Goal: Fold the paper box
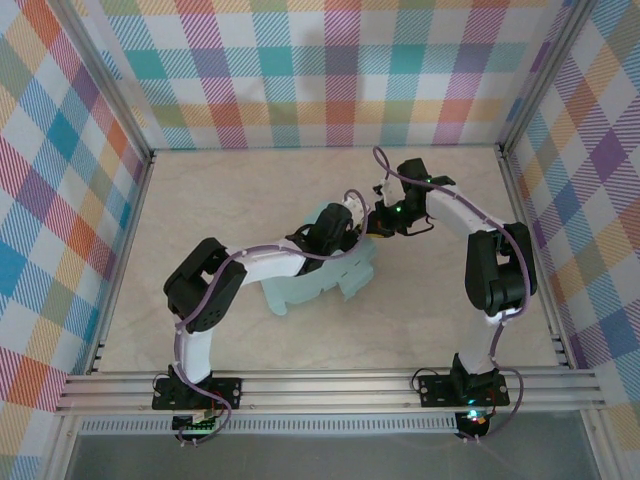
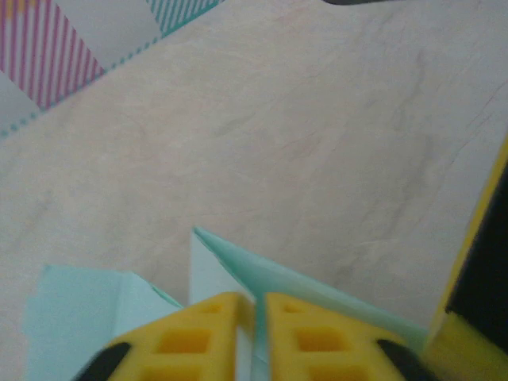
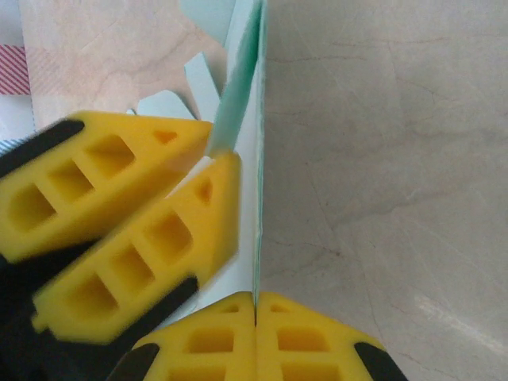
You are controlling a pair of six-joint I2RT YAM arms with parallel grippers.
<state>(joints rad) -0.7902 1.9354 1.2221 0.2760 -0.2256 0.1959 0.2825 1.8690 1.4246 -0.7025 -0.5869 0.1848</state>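
The paper box (image 1: 312,286) is a pale mint-teal die-cut sheet lying partly flat on the table's middle, with one panel raised at its far edge. My left gripper (image 1: 353,216) is opening around that raised panel; in the left wrist view the card (image 2: 305,283) runs up between the yellow fingers (image 2: 198,333) of the gripper (image 2: 252,308). My right gripper (image 1: 379,222) meets it from the right. In the right wrist view it (image 3: 255,303) is shut on the thin card edge (image 3: 236,103), with the left gripper's fingers (image 3: 151,238) close beside.
The pale marbled table (image 1: 450,300) is walled by plaid panels (image 1: 330,70) on three sides, with a metal rail (image 1: 330,385) along the near edge. Both arms crowd over the sheet's far end. Loose tabs (image 3: 163,105) of the sheet lie flat beyond the fingers.
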